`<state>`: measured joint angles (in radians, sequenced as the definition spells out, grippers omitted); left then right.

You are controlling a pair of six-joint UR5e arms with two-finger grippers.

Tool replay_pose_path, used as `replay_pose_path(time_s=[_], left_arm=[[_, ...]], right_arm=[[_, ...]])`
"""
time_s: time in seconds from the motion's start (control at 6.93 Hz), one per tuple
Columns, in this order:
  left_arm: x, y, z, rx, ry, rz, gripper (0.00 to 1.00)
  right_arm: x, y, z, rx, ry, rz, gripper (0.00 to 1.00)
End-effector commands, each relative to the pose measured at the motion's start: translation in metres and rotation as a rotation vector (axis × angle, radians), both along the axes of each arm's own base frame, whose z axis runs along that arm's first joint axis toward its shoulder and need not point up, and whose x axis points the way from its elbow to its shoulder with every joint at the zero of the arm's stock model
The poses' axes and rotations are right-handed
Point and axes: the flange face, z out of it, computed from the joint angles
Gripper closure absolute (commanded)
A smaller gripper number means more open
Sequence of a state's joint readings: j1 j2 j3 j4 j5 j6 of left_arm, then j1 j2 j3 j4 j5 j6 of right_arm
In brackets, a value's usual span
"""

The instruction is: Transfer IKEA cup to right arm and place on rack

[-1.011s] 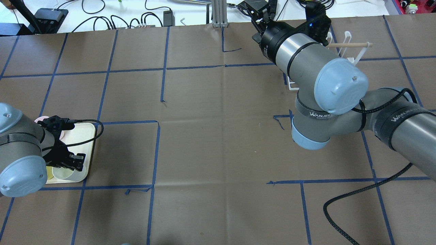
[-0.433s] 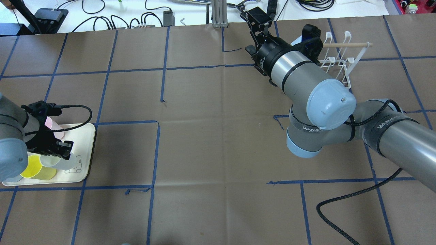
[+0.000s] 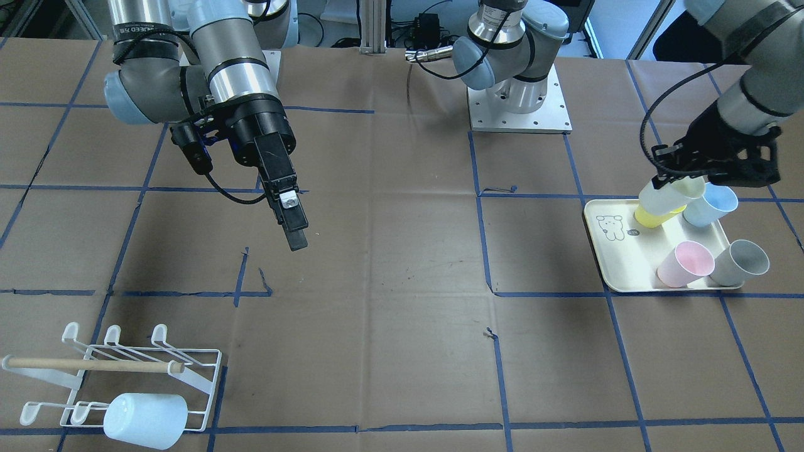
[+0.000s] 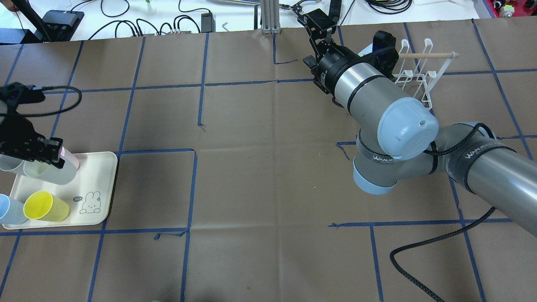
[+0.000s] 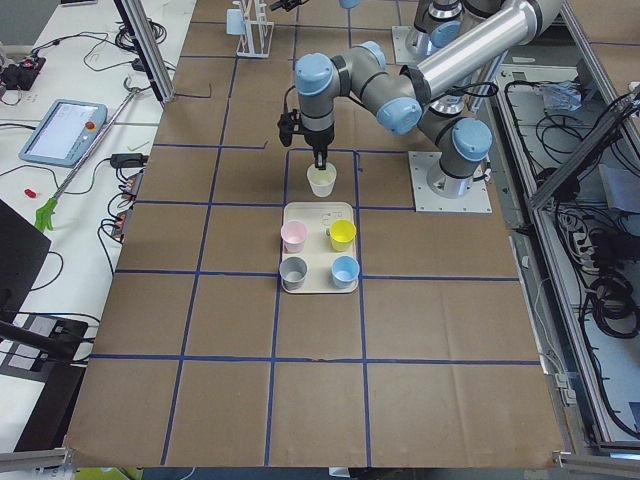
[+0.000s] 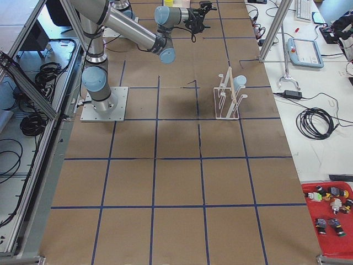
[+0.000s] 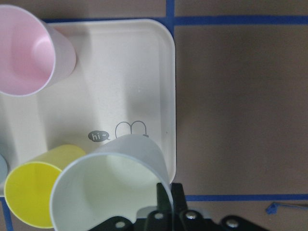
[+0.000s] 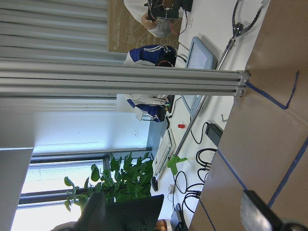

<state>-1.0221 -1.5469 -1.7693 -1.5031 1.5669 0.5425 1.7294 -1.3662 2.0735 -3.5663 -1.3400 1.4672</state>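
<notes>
Edges: the cream tray [image 4: 98,172] is sitting at the left edge of the overhead view. The rack [image 4: 415,75] is standing at upper right, near the far edge of the worktop [image 4: 260,167].
Open room: you are looking at a wide stretch of brown worktop lying between tray and rack, which are well apart.
Count: you are seeing six cups, two arms, one tray and one rack.
Tray contents: a yellow cup [image 4: 42,206], a blue cup [image 3: 710,204], a pink cup [image 3: 684,263] and a grey cup [image 3: 741,262] are standing in it.
Rack contents: a pale blue cup [image 3: 146,419] is lying on the prongs, at lower left of the front-facing view.
IKEA cup [image 7: 110,192]: whitish, it is hanging over the tray's rabbit-drawing corner.
Left jaws: they are pinching the IKEA cup's rim.
Right jaws: on the right arm [image 4: 377,96], they are gaping wide, left of the rack in the overhead view.
</notes>
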Motion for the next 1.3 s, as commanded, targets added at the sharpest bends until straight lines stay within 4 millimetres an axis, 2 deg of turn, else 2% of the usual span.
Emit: replay_pose_path(time_s=[0.0, 0.14, 0.29, 0.58, 0.87, 1.15], left_arm=[[0.019, -0.049, 0.053, -0.04, 0.058, 0.001, 1.0], [0.021, -0.07, 0.063, -0.085, 0.086, -0.014, 1.0], [0.012, -0.09, 0.063, -0.157, 0.179, -0.019, 1.0], [-0.012, -0.116, 0.07, -0.375, 0.359, -0.05, 1.0], [-0.03, -0.143, 0.065, -0.538, 0.483, -0.102, 1.0], [-0.086, -0.145, 0.057, -0.706, 0.526, -0.277, 1.0]], right_arm=[[-0.002, -0.001, 0.001, 0.0, 0.003, -0.018, 0.0], [-0.002, -0.001, 0.002, -0.004, 0.015, -0.013, 0.0], [-0.002, -0.002, 0.001, -0.003, 0.016, -0.012, 0.0], [-0.004, -0.003, 0.0, 0.0, 0.017, -0.015, 0.0], [-0.004, -0.003, 0.0, 0.0, 0.017, -0.017, 0.0], [-0.004, -0.003, -0.001, 0.003, 0.017, -0.017, 0.0]])
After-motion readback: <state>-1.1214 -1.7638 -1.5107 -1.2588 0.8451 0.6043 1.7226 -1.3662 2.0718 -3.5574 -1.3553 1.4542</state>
